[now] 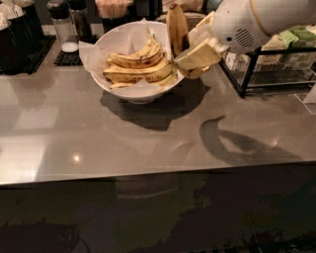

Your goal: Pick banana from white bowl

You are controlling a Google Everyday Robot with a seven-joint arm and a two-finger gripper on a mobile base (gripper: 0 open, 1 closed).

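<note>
The white bowl [133,91], lined with crinkled white paper, stands at the back of the grey counter and holds several speckled yellow bananas [136,66]. My gripper [190,57] is at the bowl's right rim, a little above it. It is shut on one banana [177,29], which stands nearly upright out of the fingers, its dark tip pointing up and clear of the others. The lower end of that banana shows below the fingers [197,55].
A black wire basket [276,64] with packets stands right of the bowl, close behind my arm. Dark containers [19,29], a shaker [61,24] on a black mat and a cup of sticks [114,10] line the back. The counter's front edge [158,173] runs across the middle.
</note>
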